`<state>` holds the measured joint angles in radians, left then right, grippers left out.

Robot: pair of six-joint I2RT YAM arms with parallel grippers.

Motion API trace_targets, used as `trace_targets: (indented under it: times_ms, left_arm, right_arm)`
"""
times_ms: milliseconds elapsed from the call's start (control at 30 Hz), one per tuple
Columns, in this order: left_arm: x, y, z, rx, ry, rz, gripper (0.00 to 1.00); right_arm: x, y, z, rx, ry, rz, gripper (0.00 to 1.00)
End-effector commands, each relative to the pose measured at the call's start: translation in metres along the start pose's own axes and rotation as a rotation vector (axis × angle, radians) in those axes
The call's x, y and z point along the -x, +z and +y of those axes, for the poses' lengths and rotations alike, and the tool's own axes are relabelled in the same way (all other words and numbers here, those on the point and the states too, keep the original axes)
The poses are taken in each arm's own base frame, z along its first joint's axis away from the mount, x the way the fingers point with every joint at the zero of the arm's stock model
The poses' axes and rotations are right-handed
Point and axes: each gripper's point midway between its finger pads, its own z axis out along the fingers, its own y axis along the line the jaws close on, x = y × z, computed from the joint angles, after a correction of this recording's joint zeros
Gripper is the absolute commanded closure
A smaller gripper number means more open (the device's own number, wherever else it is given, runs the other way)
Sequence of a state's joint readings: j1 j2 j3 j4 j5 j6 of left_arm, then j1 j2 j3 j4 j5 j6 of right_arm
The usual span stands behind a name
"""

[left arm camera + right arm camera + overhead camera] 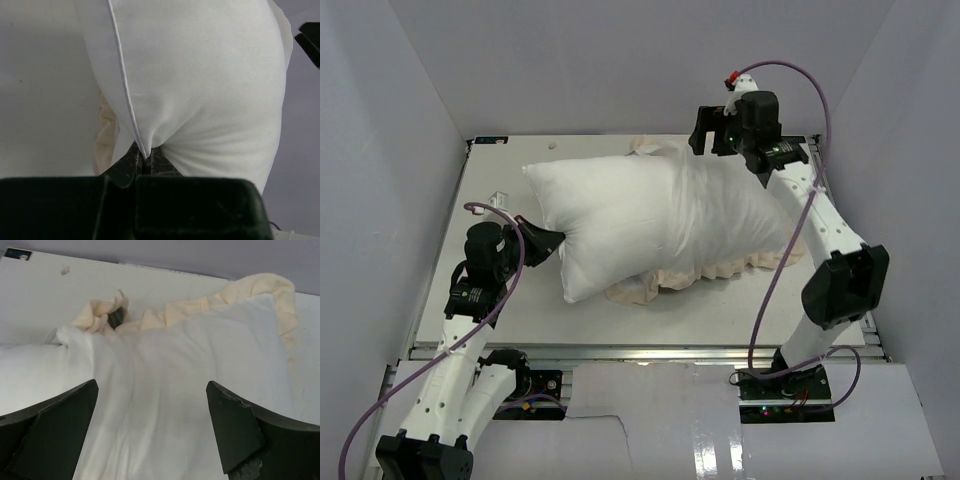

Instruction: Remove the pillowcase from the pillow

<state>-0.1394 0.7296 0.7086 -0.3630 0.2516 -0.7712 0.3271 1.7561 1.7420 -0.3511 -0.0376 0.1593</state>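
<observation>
The plump white pillow (pixel 590 210) lies across the table, its left half bare. The pillowcase (pixel 740 220) covers the right half, white face up, and its cream frill (pixel 720 270) spills out along the near side. My left gripper (pixel 555 242) is shut on the pillow's piped seam (pixel 131 107) at its left end. In the left wrist view that gripper (pixel 145 162) pinches the seam, with the frill (pixel 105 135) to the left. My right gripper (pixel 705 140) hovers over the pillowcase's far right corner. Seen from the right wrist, it (pixel 151 385) stands open above the white pillowcase (pixel 200 350), holding nothing.
The white table (pixel 500 300) is enclosed by white walls on the left, back and right. A small pale object (pixel 500 198) lies on it near the left arm. A patch of dark grey fabric (pixel 116 317) shows among the frill (pixel 240 290).
</observation>
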Motion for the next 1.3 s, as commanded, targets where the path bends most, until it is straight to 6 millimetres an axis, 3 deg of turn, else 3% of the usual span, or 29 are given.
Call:
trace_targets:
  times_ms: [0,167,200,233,333,400,433,500,533,567,633,667,733,867,967,1000,1033,1100,1133,1167,1200,1267]
  left_arm:
    - [0.020,-0.003,-0.018,-0.073,0.008,-0.086,1.00]
    - [0.015,-0.004,-0.010,-0.054,0.006,-0.089,1.00]
    - [0.015,-0.004,-0.010,-0.056,0.006,-0.089,1.00]
    - [0.016,-0.005,-0.011,-0.058,0.005,-0.088,1.00]
    - [0.016,-0.005,-0.012,-0.058,-0.001,-0.088,1.00]
    - [0.017,-0.003,-0.013,-0.061,-0.010,-0.090,1.00]
    - [0.017,-0.002,-0.013,-0.064,-0.023,-0.087,1.00]
    - [0.017,-0.001,-0.019,-0.090,-0.031,-0.079,1.00]
    - [0.016,0.001,-0.020,-0.094,-0.037,-0.071,1.00]
    - [0.016,0.002,-0.021,-0.101,-0.038,-0.065,1.00]
    - [0.017,0.004,-0.021,-0.095,-0.037,-0.061,1.00]
    - [0.017,0.005,-0.022,-0.099,-0.037,-0.061,1.00]
    - [0.020,0.005,-0.027,-0.112,-0.038,-0.058,1.00]
    - [0.032,0.008,-0.042,-0.127,-0.020,-0.042,1.00]
    - [0.048,0.009,-0.058,-0.136,0.012,-0.043,1.00]
    - [0.053,0.009,-0.064,-0.141,0.021,-0.042,1.00]
    - [0.066,0.003,-0.078,-0.155,0.036,-0.055,1.00]
    - [0.077,0.007,-0.084,-0.141,0.077,-0.047,1.00]
    - [0.092,-0.001,-0.101,-0.146,0.101,-0.055,1.00]
    - [0.097,-0.001,-0.106,-0.145,0.120,-0.049,1.00]
    - [0.100,0.006,-0.106,-0.131,0.132,-0.030,1.00]
    - [0.116,0.000,-0.119,-0.138,0.146,-0.052,1.00]
  right_arm:
    - [0.020,-0.040,0.013,0.048,0.022,-0.107,0.06]
    - [0.011,-0.075,0.019,0.078,0.005,-0.133,0.10]
    - [-0.004,-0.076,0.017,0.075,0.006,-0.114,0.10]
    - [0.003,-0.091,0.021,0.084,0.001,-0.151,0.10]
    - [0.001,-0.114,0.029,0.125,-0.008,-0.165,0.10]
    - [-0.032,-0.118,0.055,0.233,-0.030,-0.103,0.10]
    - [-0.065,-0.123,0.075,0.291,-0.052,-0.048,0.10]
    - [-0.093,-0.133,0.097,0.351,-0.111,-0.029,0.09]
    - [-0.115,-0.138,0.118,0.408,-0.146,0.002,0.09]
    - [-0.146,-0.137,0.120,0.422,-0.158,0.058,0.08]
    - [-0.168,-0.147,0.138,0.468,-0.187,0.076,0.06]
    - [-0.184,-0.146,0.137,0.451,-0.192,0.100,0.06]
    - [-0.196,-0.151,0.149,0.471,-0.209,0.104,0.04]
    - [-0.213,-0.132,0.131,0.300,-0.240,0.136,0.00]
    - [-0.219,-0.113,0.112,0.162,-0.239,0.134,0.16]
    - [-0.225,-0.107,0.106,0.126,-0.240,0.148,0.30]
    - [-0.226,-0.104,0.101,0.094,-0.225,0.149,0.39]
    - [-0.230,-0.100,0.090,0.031,-0.220,0.149,0.59]
    - [-0.235,-0.099,0.084,0.002,-0.212,0.155,0.68]
    - [-0.235,-0.098,0.069,-0.084,-0.210,0.143,0.92]
    - [-0.235,-0.098,0.061,-0.125,-0.207,0.136,0.92]
    - [-0.243,-0.098,0.047,-0.183,-0.184,0.143,0.92]
